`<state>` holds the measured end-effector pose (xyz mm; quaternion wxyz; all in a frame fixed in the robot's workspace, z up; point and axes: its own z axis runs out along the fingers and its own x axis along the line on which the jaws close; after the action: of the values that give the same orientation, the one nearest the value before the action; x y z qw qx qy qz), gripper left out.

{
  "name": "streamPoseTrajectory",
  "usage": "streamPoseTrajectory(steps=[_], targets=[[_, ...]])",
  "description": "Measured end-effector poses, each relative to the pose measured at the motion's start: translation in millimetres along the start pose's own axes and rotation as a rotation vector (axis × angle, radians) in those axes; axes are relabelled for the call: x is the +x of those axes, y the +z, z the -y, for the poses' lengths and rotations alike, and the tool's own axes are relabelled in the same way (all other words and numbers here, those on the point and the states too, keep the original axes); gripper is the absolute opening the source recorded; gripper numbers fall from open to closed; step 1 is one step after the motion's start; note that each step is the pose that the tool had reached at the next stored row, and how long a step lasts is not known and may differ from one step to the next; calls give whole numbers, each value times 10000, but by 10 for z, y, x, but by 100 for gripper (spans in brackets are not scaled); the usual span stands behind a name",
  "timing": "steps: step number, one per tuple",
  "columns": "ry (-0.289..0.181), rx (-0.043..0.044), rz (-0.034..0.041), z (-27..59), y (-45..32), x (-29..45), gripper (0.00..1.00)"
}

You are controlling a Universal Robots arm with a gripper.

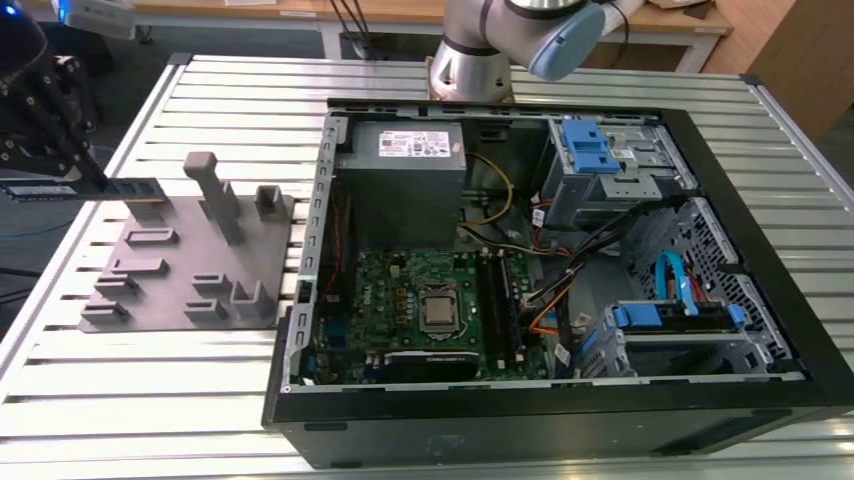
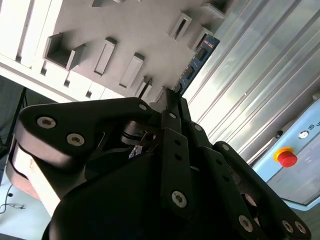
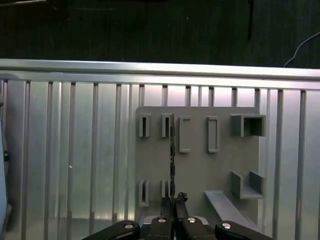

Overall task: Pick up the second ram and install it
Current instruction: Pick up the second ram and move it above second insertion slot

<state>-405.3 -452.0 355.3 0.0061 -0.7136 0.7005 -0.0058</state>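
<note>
Gripper (image 1: 91,178) sits at the exterior view's far left, jaws clamped on the ram (image 1: 40,190). Stick is held level, long edge horizontal, over the left margin of the grey fixture (image 1: 187,270). Fixture lies flat on the slatted table (image 1: 160,400), just beside the open case (image 1: 747,250), which is on the exterior view's right. Motherboard (image 1: 400,290) lies flat in the case floor, well apart from the ram. Arm (image 1: 494,40) comes in from behind the case at the top

Second wrist view: gripper (image 2: 171,97) has its jaws pinched fully onto the middle of the ram (image 2: 199,59), with no gap visible beside the board. Blue board sticks out past the tips, over the border between fixture (image 2: 125,25) and table (image 2: 260,75) slats. Red button (image 2: 286,157) sits on a pale box off to the side, well apart from the gripper

First wrist view: gripper (image 3: 173,200) is closed, ram (image 3: 172,150) shows edge-on as a thin dark line running out from the tips across the fixture (image 3: 200,170). It lines up along one column of the raised slot blocks. The ram hangs clear of the fixture. Table (image 3: 75,150) slats run on either side of the plate
</note>
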Motion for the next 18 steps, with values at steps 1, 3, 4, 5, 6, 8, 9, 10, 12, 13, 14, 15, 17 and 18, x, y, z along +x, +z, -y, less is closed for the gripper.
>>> streamPoseTrajectory(steps=[1, 3, 4, 5, 6, 8, 9, 10, 12, 13, 14, 15, 17, 18], targets=[[0, 1, 1, 1, -26, 0, 14], [0, 1, 0, 2, -81, 0, 14], [0, 0, 0, 2, -108, 0, 14], [0, 1, 0, 2, -136, 0, 14], [0, 1, 1, 3, -163, 0, 14], [0, 2, 1, 4, -219, 0, 14], [0, 1, 0, 4, -247, 0, 14], [0, 1, 1, 5, -275, 0, 14], [0, 1, 0, 6, -335, 0, 14], [0, 1, 0, 6, -362, 0, 14], [0, 1, 0, 7, -387, 0, 14], [0, 1, 2, 7, -401, 0, 14], [0, 3, 5, 7, -402, 0, 14], [0, 4, 5, 7, -402, 0, 14]])
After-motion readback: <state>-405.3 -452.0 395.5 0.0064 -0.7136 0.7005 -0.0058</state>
